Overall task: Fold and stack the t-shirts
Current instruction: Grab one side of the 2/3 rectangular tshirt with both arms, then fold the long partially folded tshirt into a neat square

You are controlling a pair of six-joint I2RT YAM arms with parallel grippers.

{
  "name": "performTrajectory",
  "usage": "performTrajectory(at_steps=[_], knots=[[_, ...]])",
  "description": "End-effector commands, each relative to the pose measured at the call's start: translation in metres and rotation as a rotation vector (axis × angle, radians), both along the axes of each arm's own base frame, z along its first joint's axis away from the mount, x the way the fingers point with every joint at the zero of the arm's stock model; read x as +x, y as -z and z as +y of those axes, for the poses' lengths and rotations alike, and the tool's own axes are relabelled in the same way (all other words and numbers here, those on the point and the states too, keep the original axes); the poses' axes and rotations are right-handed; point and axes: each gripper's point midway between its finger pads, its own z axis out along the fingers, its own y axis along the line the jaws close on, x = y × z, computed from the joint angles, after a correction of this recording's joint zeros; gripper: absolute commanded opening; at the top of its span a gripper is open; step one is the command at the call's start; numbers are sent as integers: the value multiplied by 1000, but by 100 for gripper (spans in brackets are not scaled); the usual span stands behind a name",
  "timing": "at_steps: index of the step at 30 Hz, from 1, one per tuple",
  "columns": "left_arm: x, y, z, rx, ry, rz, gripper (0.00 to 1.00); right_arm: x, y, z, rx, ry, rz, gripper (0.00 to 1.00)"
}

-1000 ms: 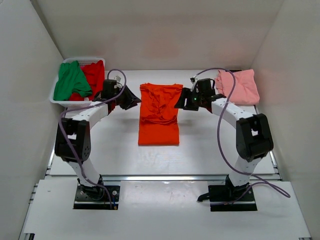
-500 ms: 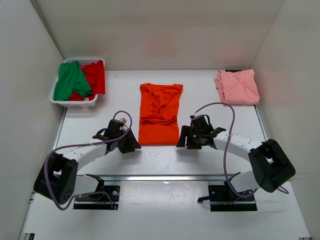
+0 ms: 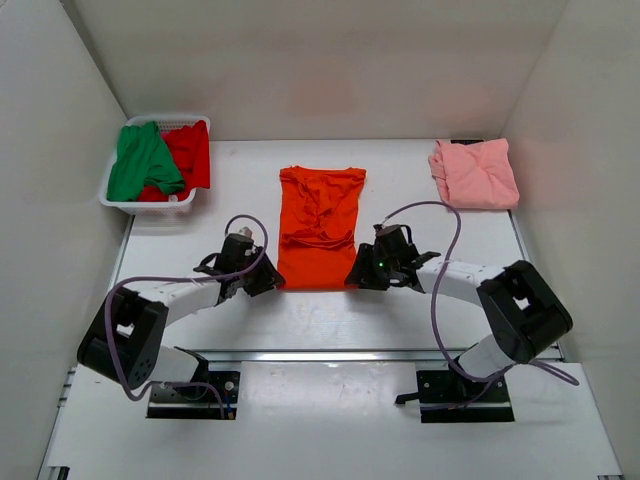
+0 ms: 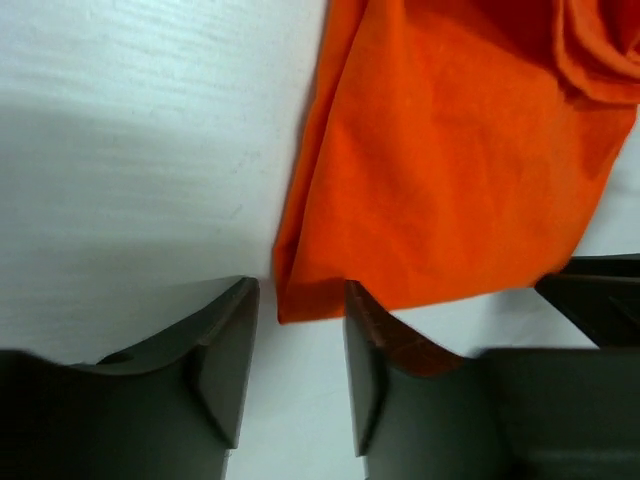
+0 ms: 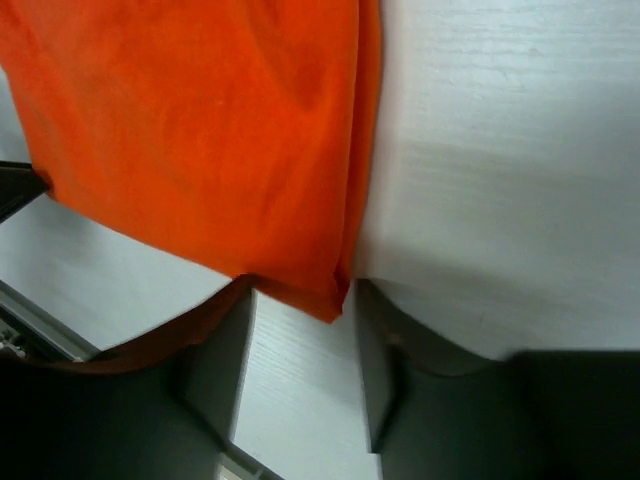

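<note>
White table [image 3: 320,320]: near corners straddled, nothing pinched

On it the orange shirt [image 3: 318,235] lies flat, folded into a long strip, its near hem stretching from one set of fingers to the other. The left gripper [image 3: 264,283] sits low at the hem's left corner. Its wrist view shows the fingers [image 4: 225,350] parted by a moderate gap. The corner of the cloth reaches into that gap, close against the right-hand finger and clear of the left-hand one, with bare table between. The right gripper [image 3: 357,279] sits low at the hem's right corner. Its fingers [image 5: 385,345] are parted by a similar gap, and the corner hangs between the tips, just beside the right-hand finger. The hem runs off over the tip of the left-hand one, and whether it touches there I cannot tell. Neither pair grips the cloth. Far beyond the left fingers and off to their left stands the basket [image 3: 150,204], holding the green shirt [image 3: 140,160] and the red shirt [image 3: 190,150] bunched side by side. Far beyond the right fingers and off to their right lies the pink shirt [image 3: 475,172], folded.
</note>
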Motion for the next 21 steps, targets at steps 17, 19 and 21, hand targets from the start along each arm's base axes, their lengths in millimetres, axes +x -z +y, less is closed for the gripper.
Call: performTrajectory(at_steps=[17,19,21], knots=[[21,-80,-19,-80,67,-109,0,14,-64,5,3,-72,-100,0],[-2,-69,-15,-86,76,-65,0,-3,-59,5,1,-88,-75,0],[-24,-65,-8,-98,73,-51,0,-15,-63,3,11,-99,-79,0]])
